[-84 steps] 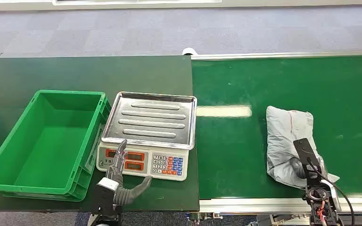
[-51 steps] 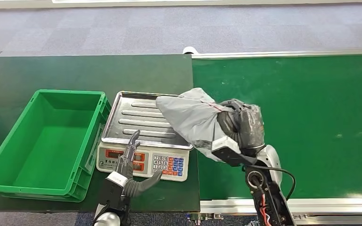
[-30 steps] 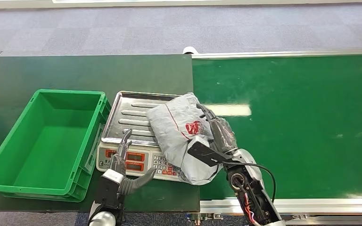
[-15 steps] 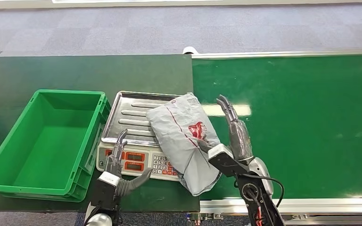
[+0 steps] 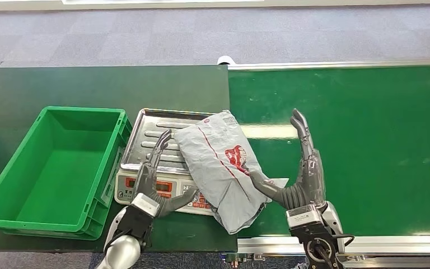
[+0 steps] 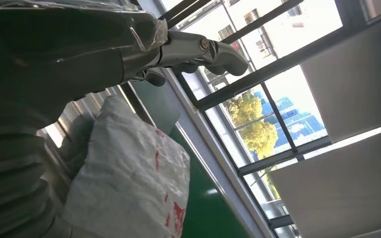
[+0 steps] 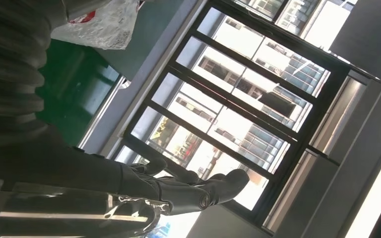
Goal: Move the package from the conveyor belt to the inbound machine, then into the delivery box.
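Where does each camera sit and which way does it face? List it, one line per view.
Head view: high on the body, looking down at the scale, bin, belt; both hands visible.
Left wrist view: behind the left hand, facing up past the package toward windows.
Right wrist view: behind the right hand, facing windows.
Shared: the package appears in all three.

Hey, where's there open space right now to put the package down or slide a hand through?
The green crate is empty inside. The conveyor belt is bare beyond the right hand. The dark table is free behind the crate and scale. It is crowded at the scale: the package covers the tray's right part, with the left hand over the display.
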Tool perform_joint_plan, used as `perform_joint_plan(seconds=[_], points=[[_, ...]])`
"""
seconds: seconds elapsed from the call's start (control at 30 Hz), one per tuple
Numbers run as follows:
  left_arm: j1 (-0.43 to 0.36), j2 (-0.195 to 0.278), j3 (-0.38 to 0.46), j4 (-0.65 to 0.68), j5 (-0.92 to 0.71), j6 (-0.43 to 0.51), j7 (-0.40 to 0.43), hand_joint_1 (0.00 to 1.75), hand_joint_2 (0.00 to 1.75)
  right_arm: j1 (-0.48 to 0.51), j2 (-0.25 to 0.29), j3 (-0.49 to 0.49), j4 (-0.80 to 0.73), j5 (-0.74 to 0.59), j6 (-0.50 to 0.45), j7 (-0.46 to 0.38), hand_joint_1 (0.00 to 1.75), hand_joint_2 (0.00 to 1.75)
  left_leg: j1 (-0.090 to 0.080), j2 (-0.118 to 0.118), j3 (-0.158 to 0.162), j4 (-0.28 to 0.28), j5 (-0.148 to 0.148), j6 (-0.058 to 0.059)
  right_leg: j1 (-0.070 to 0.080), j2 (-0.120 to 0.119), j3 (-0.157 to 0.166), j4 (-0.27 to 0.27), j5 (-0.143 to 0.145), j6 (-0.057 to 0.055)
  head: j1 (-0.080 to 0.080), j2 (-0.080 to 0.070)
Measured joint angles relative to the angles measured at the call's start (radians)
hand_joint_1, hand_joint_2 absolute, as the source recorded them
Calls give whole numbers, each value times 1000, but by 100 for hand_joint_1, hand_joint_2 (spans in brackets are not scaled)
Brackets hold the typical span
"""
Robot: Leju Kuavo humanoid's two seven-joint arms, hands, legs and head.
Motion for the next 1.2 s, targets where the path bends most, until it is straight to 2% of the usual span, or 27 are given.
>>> perform_joint_plan(seconds=[0.13,0.3,0.37,0.43,0.53,0.67,0.77,0.8,0.9,0.93,1.2], points=[[-99,-18,-46,0,-145,1,106,0,175,17,3,17,-14,12,-1,-8,0,175,0,0,0,0,0,0,0,0,1,0,0,0,0,0],[-129,-24,-58,2,-173,0,126,0,175,23,4,24,-16,12,-1,-11,0,175,0,1,0,0,0,0,0,0,0,0,0,0,0,0],[-216,-33,-95,89,-270,-109,196,0,175,27,7,32,-22,7,14,-14,0,175,0,0,0,0,0,0,0,0,0,0,0,0,0,0],[-334,-52,-144,236,-374,-239,265,0,175,32,14,39,-29,1,40,-13,0,175,0,0,0,0,0,0,0,-1,0,0,0,0,0,0],[-406,-75,-169,370,-385,-268,260,0,175,39,16,32,-31,3,55,-6,0,175,0,-1,0,0,0,0,0,-1,1,0,0,0,0,0],[-453,-94,-184,455,-384,-282,253,0,175,48,16,18,-30,7,56,-1,0,175,0,-1,0,0,0,0,0,-1,0,0,0,0,0,0],[-493,-107,-194,520,-379,-360,250,0,175,52,14,8,-26,9,61,1,0,175,0,-2,-1,0,0,0,0,-2,0,0,0,0,0,0],[-514,-112,-197,554,-375,-396,244,34,175,53,13,4,-23,9,63,2,0,175,0,-3,-1,0,0,0,0,-2,0,0,0,0,0,0],[-579,-135,-204,688,-359,-457,212,162,175,59,9,-7,-8,7,69,6,0,175,0,-3,-2,0,0,1,0,-3,1,0,0,0,1,0],[-595,-143,-205,729,-353,-462,201,170,175,62,9,-9,-4,5,70,7,0,175,0,-3,-2,0,1,1,0,-3,1,0,0,0,1,0],[-655,-173,-198,883,-309,-452,172,172,175,64,8,-27,18,-8,71,12,0,175,0,-5,-3,0,1,1,0,-5,1,0,0,0,0,0]])
